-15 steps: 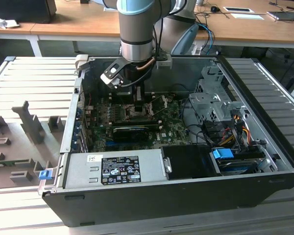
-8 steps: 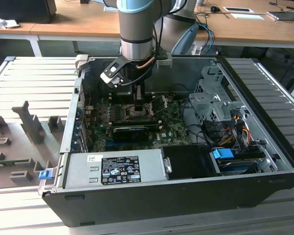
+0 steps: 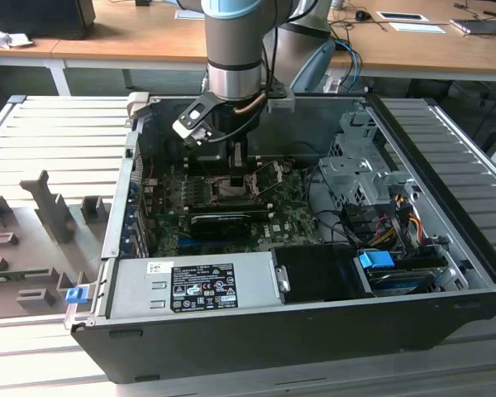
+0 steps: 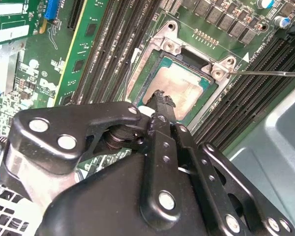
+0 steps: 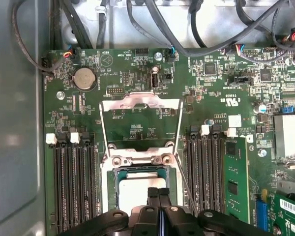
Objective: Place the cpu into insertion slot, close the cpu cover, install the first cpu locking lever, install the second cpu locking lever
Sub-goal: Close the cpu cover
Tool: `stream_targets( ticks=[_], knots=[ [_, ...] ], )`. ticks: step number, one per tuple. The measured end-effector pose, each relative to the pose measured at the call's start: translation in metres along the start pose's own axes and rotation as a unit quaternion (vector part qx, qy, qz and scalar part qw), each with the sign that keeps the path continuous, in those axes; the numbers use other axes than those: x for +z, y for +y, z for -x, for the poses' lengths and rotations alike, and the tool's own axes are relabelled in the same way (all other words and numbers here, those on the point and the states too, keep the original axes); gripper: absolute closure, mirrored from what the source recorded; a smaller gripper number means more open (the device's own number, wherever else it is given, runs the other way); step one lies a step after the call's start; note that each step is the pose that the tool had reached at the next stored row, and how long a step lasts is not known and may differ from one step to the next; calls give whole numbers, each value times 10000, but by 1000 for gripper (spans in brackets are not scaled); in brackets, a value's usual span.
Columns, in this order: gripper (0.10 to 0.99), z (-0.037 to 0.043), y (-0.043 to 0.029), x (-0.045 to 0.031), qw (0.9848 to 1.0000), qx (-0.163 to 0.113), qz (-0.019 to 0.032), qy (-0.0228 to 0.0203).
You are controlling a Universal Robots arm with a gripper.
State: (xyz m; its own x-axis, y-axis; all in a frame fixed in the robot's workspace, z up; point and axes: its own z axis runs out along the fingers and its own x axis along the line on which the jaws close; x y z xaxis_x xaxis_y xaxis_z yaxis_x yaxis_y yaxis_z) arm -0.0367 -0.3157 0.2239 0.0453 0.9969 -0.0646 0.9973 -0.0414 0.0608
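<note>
The cpu (image 5: 137, 192) (image 4: 182, 86), a pale square chip, lies flat inside the insertion slot (image 5: 107, 189) (image 4: 142, 69), a silver-rimmed socket on the green motherboard (image 5: 137, 69). The end effector (image 5: 159, 192) (image 4: 161, 98) hangs directly over the chip's near edge with its two black fingers pressed together and nothing between them. Whether the tips touch the chip cannot be told. The cpu cover (image 5: 140, 102), a thin silver frame, is swung open, away from the socket, and the green board shows through its cut-out centre. A thin metal lever (image 4: 265, 73) juts out from one socket corner. Black memory slots (image 5: 73, 187) flank the socket. In the exterior view, the arm reaches down into an open computer case (image 3: 231, 347) standing on a grey slatted counter (image 3: 58, 132).
</note>
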Motion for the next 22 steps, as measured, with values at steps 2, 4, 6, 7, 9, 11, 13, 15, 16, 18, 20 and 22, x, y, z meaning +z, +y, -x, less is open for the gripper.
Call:
stream_targets(
  ticks=[2,4,6,7,9,11,13,15,16,18,20,22],
  knots=[
    [980,1,31,-1,10000,1,-6,6],
    [980,3,33,-37,10000,0,-6,6],
    [980,6,36,-84,10000,0,-5,6],
    [980,6,36,-88,10000,0,-6,6],
    [980,7,37,-102,10000,0,-5,6],
    [980,8,38,-115,10000,0,-5,7],
    [980,9,39,-124,10000,0,-6,6],
    [980,9,39,-134,10000,0,-5,6],
    [980,9,40,-138,10000,0,-5,7],
    [980,10,40,-146,10000,0,-5,7],
    [980,11,40,-154,10000,0,-6,6],
    [980,11,41,-162,10000,0,-6,7]
  ],
)
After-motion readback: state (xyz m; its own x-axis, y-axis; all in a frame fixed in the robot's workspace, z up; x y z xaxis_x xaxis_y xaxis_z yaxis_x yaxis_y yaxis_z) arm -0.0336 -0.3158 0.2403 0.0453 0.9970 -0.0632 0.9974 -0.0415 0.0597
